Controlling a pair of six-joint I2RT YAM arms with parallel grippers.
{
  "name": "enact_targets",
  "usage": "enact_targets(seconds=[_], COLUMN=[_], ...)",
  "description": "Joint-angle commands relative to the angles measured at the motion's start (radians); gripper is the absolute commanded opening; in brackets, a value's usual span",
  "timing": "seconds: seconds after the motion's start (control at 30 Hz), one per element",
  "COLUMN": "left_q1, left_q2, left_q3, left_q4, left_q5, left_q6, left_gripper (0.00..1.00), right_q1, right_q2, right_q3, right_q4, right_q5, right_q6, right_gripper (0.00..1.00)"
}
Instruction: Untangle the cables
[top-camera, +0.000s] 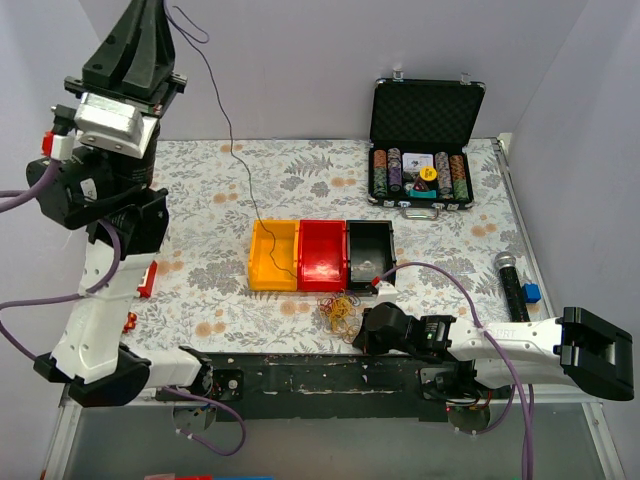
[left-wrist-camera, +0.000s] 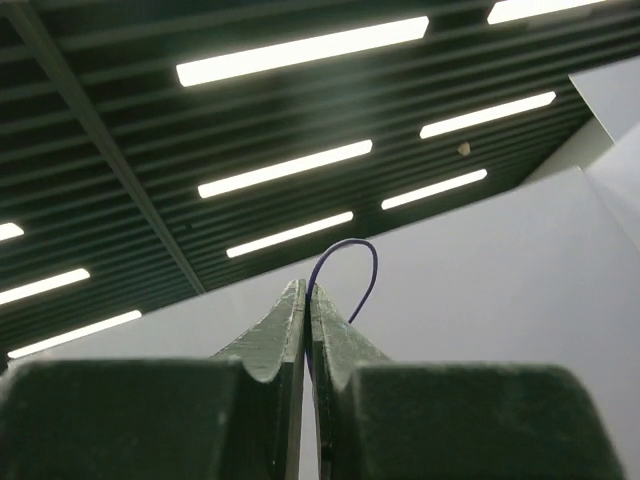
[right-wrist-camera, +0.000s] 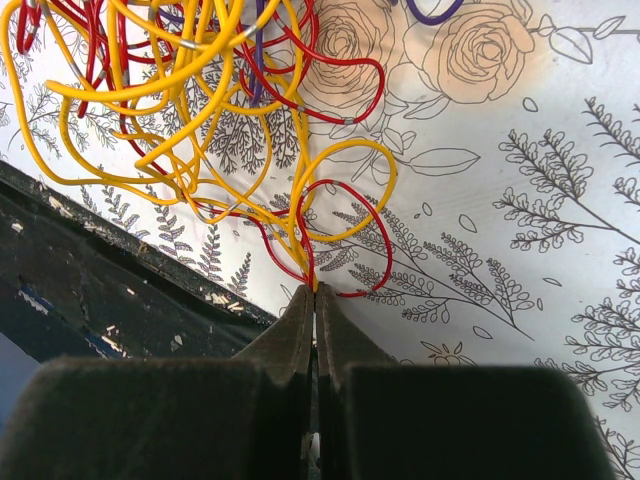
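Your left fingers (left-wrist-camera: 300, 302) are pressed together with no gap showing, and they point up toward the ceiling lights. They are clamped on a dark strand (left-wrist-camera: 366, 272), which comes out at the fingertips and arcs over in a small purple loop just above them. In the overhead view this dark strand (top-camera: 236, 152) hangs well below the raised fingers, slants across the table (top-camera: 200, 190) and ends with its lower part lying in the yellow bin (top-camera: 268, 262).

To the right of that bin, side by side and touching, are the red bin (top-camera: 322, 258) and the black bin (top-camera: 370, 248). All three are well below and to the right of your left fingers.

Your right fingers (right-wrist-camera: 304, 312) are low over the table near its front edge, and they too are pressed together. They are clamped on the tangle (right-wrist-camera: 180, 100), gripping red and yellow loops at its near edge. The rest of the tangle spreads out beyond the tips and to their left, resting on the table. Seen from above, the tangle (top-camera: 340, 311) sits just left of these fingers and just in front of the red bin.

Well beyond your right fingers, at the far side of the table, an open chip case (top-camera: 425, 140) stands with its lid up. To their right a microphone (top-camera: 508, 281) lies on the table.
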Motion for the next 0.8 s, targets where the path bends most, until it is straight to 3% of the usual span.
enact_targets(seconds=[0.0,0.17,0.3,0.37,0.47,0.63,0.77], left_q1=[0.002,0.002,0.002,0.002,0.002,0.002,0.002], left_q2=[0.046,0.096,0.072,0.114,0.188,0.084,0.014], left_q3=[0.055,0.134,0.034,0.130,0.280,-0.010,-0.158], left_q4=[0.159,0.078,0.220,0.233,0.095,0.158,0.136], left_q5=[-0.025,-0.021,-0.007,-0.001,-0.007,-0.015,-0.009], left_q6=[0.015,0.018,0.031,0.006,0.006,0.074,0.063], left_gripper=[0.00,0.00,0.00,0.00,0.00,0.00,0.00], right_q1=[0.011,0.011,0.013,0.014,0.016,0.014,0.019], right_q2=[0.029,0.038,0.051,0.051,0.048,0.051,0.055], right_q3=[-0.038,-0.046,-0.041,-0.041,-0.043,-0.054,-0.054], right_q4=[-0.202,-0.180,-0.179,-0.183,-0.184,-0.165,-0.165], right_q5=[-0.004,-0.010,-0.013,-0.013,-0.009,-0.015,-0.018], right_q6=[-0.016,-0.012,-0.015,-0.016,-0.016,-0.009,-0.009], right_gripper=[0.01,0.01,0.01,0.01,0.01,0.01,0.01])
